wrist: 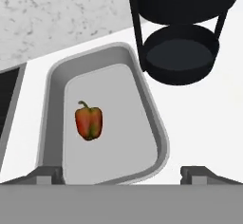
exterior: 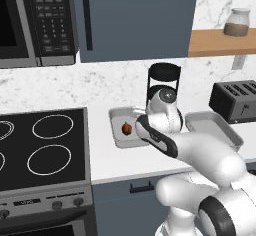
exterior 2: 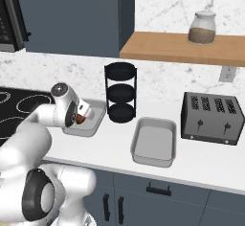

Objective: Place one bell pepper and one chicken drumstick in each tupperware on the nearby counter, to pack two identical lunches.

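White worktop [exterior 2: 110, 148] carries 2 grey tupperware; rt one [exterior 2: 153, 141] bare, left one [wrist: 142, 104] beside black rack [wrist: 182, 52]. Tool [wrist: 121, 173] hangs over left tray, jaws wide apart, holding nothing. Red-green pepper [wrist: 88, 122] lies in tray: prob light, firm, glossy-slick; grip across body, not stem.

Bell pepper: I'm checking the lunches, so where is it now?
The bell pepper lies inside the left tupperware, beside the stove and left of the black round rack, in the hand view.
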Robot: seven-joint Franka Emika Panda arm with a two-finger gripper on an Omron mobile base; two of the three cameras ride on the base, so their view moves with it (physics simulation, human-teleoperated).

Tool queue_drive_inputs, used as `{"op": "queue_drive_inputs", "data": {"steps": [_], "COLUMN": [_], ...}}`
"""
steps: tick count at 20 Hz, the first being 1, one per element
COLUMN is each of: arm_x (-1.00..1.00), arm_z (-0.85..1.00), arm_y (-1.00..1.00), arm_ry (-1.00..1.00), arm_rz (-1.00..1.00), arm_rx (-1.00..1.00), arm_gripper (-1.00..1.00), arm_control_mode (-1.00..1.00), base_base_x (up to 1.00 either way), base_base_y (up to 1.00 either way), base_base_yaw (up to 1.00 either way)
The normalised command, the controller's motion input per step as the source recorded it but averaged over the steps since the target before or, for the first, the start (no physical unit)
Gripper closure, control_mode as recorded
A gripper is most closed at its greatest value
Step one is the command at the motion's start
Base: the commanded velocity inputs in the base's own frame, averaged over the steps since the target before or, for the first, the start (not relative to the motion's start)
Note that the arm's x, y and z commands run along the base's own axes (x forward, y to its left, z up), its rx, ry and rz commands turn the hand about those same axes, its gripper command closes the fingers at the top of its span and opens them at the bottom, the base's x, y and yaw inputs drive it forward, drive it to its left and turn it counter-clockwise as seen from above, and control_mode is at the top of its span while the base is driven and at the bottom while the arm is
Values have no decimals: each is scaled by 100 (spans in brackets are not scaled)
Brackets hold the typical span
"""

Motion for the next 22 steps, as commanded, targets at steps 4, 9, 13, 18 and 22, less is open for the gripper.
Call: {"op": "queue_drive_inputs", "data": {"steps": [4,9,13,18,22], "arm_x": [-99,-91,-79,-60,-21], "arm_z": [96,96,97,70,60], "arm_y": [-23,-20,-16,-10,-8], "arm_ry": [-6,-2,0,0,5], "arm_rz": [0,0,2,3,6], "arm_rx": [-3,-2,-2,-1,0], "arm_gripper": [-100,-100,-100,-100,-100], "arm_control_mode": [-100,-100,-100,-100,-100], "base_base_x": [0,0,0,0,0], "base_base_y": [0,0,0,0,0], "base_base_yaw": [0,0,0,0,0]}}
